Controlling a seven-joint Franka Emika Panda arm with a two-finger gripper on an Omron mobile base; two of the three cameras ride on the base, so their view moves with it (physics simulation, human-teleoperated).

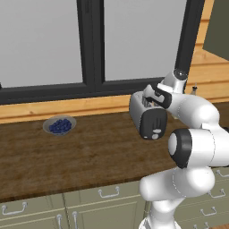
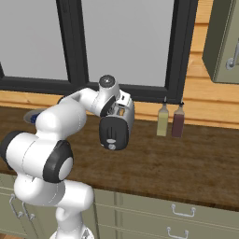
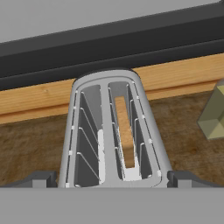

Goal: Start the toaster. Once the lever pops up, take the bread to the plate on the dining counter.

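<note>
Dark wood-grain counter runs beneath a black-framed window, with pale green drawers along its front. Toward the counter's back edge stands the toaster, its dark front panel with a round knob facing out. From the hand view, its 2 slots open upward; the bread sits edge-on in the right slot, sunk well below the rim, while the left slot holds nothing. The gripper hangs directly above the toaster's top, its 2 dark fingertips spread apart to either side of the body, released and grasping nothing. Off to the left along the counter, well apart from the toaster, is a grey bowl of blueberries. To the right, against the back edge, stand 2 bottles, one yellowish and one dark red.
</note>
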